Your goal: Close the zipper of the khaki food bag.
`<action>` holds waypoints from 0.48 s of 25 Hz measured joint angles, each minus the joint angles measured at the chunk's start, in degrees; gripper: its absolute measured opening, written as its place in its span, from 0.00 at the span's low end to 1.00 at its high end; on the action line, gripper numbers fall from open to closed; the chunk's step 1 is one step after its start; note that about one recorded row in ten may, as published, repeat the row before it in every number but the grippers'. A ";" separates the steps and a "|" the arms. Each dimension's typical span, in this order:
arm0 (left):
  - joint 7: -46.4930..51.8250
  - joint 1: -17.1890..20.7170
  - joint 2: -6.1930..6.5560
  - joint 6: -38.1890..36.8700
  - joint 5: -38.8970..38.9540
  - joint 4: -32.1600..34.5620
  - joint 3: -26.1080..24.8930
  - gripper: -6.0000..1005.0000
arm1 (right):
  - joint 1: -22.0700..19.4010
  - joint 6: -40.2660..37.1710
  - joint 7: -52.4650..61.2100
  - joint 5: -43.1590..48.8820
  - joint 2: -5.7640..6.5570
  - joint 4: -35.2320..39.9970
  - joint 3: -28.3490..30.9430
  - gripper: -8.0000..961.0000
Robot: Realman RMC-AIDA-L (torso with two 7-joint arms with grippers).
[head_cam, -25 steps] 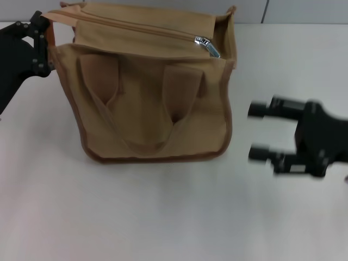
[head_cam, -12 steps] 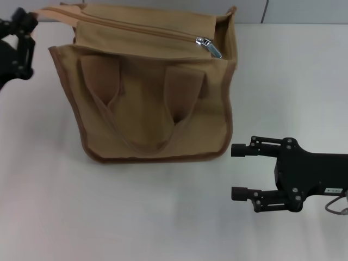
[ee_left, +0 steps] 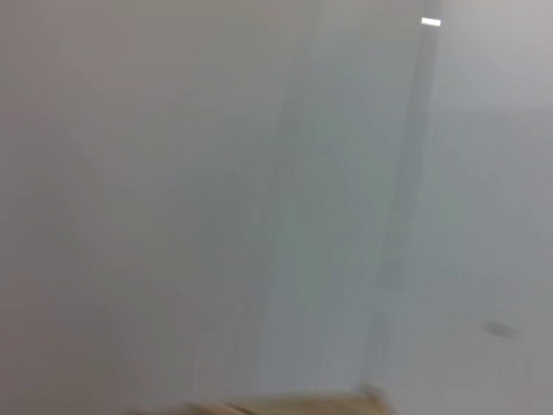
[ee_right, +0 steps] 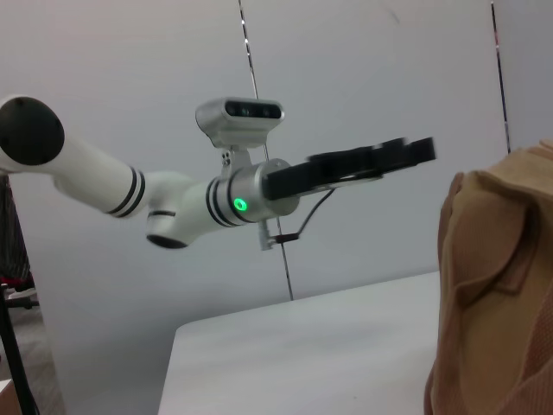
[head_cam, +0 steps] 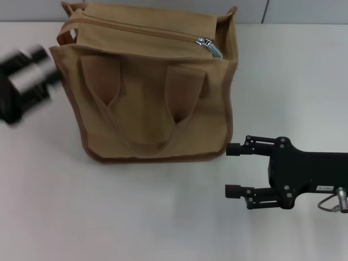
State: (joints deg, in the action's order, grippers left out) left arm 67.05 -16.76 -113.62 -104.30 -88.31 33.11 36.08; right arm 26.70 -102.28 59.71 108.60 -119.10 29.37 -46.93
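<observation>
The khaki food bag [head_cam: 152,92] stands on the white table, its handles lying on its front face. The zipper [head_cam: 136,28] runs across the top panel and looks shut along its length. Its silver pull tab [head_cam: 209,48] lies at the right end. My left gripper [head_cam: 27,76] is a blur just left of the bag and apart from it; it also shows far off in the right wrist view [ee_right: 371,160]. My right gripper [head_cam: 234,169] is open and empty, low over the table by the bag's front right corner. The bag's side shows in the right wrist view [ee_right: 492,285].
The white table [head_cam: 136,217] stretches in front of and to the right of the bag. A grey wall stands behind it. The left wrist view shows mostly wall, with a khaki sliver [ee_left: 294,403] at its edge.
My left gripper has left the bag's top left corner and swung toward the front, and that corner has settled back. My right gripper has come down and slightly left.
</observation>
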 joint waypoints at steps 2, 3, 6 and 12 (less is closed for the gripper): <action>2.94 -1.06 0.58 -4.82 -7.11 0.14 2.34 0.51 | 0.41 0.28 -0.87 0.33 -0.06 -1.08 -0.10 0.81; 3.10 -1.84 0.47 -6.88 -12.11 0.03 2.72 0.56 | 0.64 0.58 -1.78 0.49 -0.07 -1.97 -0.10 0.81; 2.73 -2.98 -0.13 -7.65 -17.56 -0.51 3.08 0.79 | 0.97 1.16 -2.42 0.75 -0.08 -2.93 -0.09 0.81; 0.33 -4.61 -2.35 -5.05 -25.96 -2.50 3.48 0.81 | 2.58 3.09 -4.32 1.70 -0.08 -6.33 -0.13 0.81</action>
State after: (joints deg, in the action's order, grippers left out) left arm 67.37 -21.37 -115.97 -109.35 -114.27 30.61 39.56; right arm 29.28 -99.20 55.38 110.30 -119.18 23.04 -47.06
